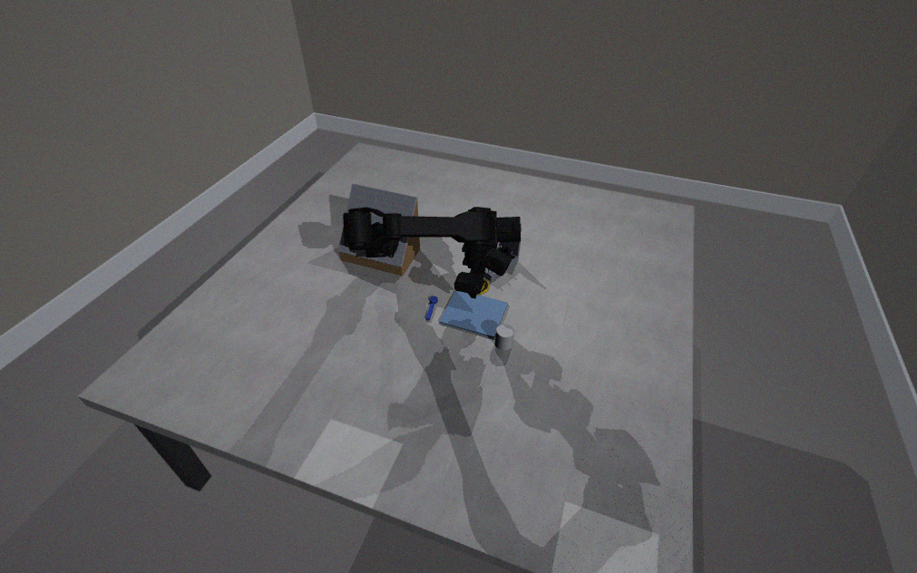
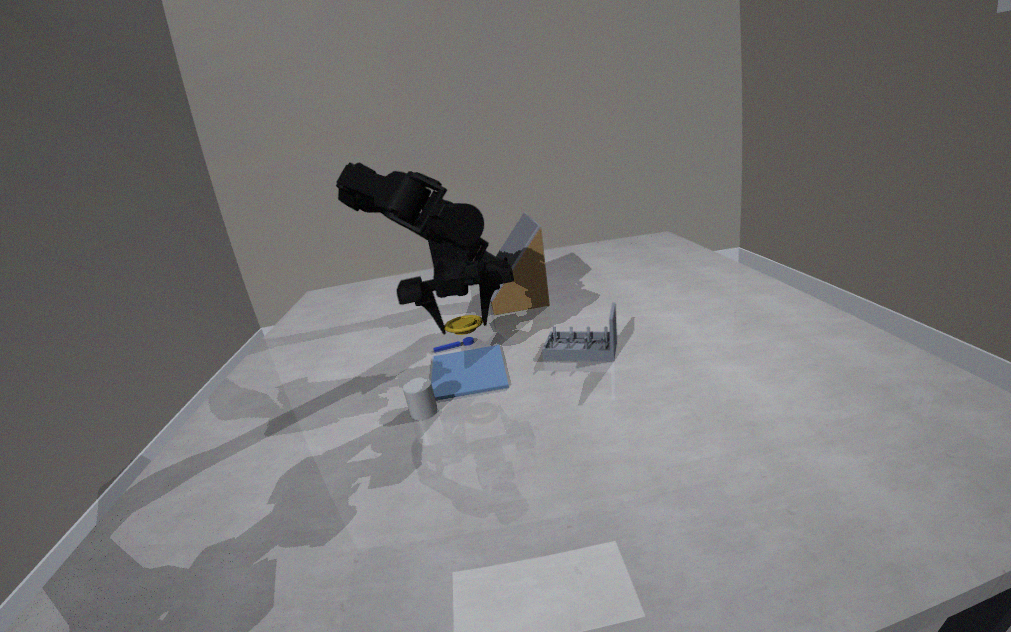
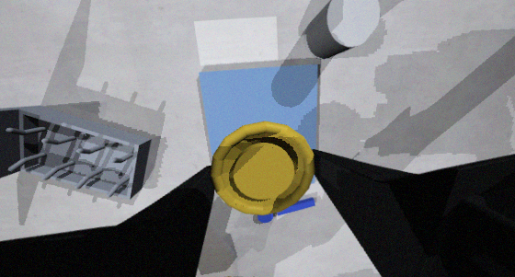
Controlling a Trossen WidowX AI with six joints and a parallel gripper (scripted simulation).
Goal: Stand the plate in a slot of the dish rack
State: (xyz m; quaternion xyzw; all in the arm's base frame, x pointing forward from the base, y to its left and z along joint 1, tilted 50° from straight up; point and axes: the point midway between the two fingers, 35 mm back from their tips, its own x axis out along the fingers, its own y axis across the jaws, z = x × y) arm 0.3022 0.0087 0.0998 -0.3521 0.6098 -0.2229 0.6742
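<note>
The yellow round plate (image 1: 484,287) (image 2: 462,324) (image 3: 263,170) is between the two fingers of my gripper (image 2: 464,328) (image 3: 261,163), which is shut on it at opposite sides of its rim. The plate lies roughly flat and hangs in the air, clear of the blue board. The grey dish rack (image 2: 578,355) (image 3: 143,167) stands on the table, to the right of the gripper in the exterior view and at the left in the wrist view. Its rails stand up in two rows, with a tall wall at one end. The arm hides most of the rack in the top view.
A blue board (image 1: 462,316) (image 2: 470,370) (image 3: 257,97) lies near the gripper. A grey-white cylinder (image 1: 504,337) (image 2: 420,400) (image 3: 354,16) stands at its corner. A blue spoon-like thing (image 1: 430,308) (image 2: 450,346) (image 3: 296,207) lies beside it. A wedge-shaped box (image 1: 380,197) (image 2: 530,274) stands farther back.
</note>
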